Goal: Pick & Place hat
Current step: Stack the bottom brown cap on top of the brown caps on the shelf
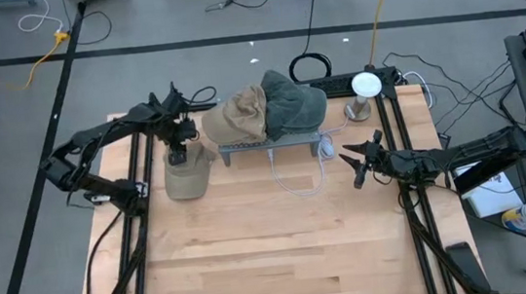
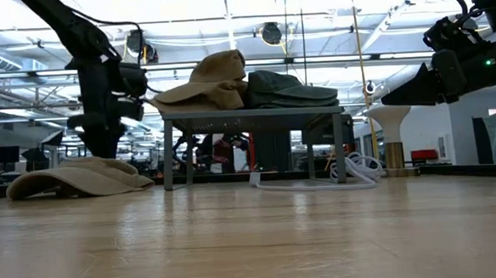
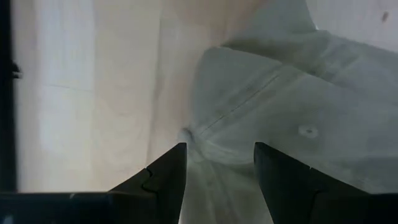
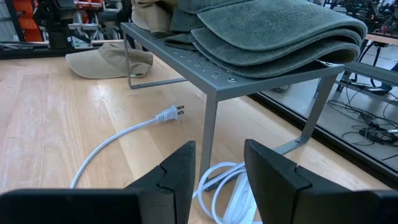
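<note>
A tan hat (image 1: 188,179) lies flat on the wood table left of a grey metal rack (image 1: 268,147); it also shows low in the low view (image 2: 71,179). My left gripper (image 3: 217,149) is open and points down over this hat (image 3: 280,106), one finger on either side of a seam at the crown's edge. On the rack rest another tan hat (image 1: 236,118) and a green hat (image 1: 293,107). My right gripper (image 1: 355,162) hovers open at the rack's right end, above the table, facing the rack (image 4: 205,68) and touching nothing. My left gripper comes at the tan hat from above, its open fingers (image 3: 168,171) straddling the crown's edge (image 3: 214,134). The hat lies flat on the table. I cannot tell whether the fingertips touch the cloth.
A white power cable (image 1: 301,177) loops on the table under and in front of the rack, its plug (image 4: 171,113) lying free. A white round-topped stand (image 1: 365,92) is at the far right corner. The near half of the table is bare wood (image 1: 275,263).
</note>
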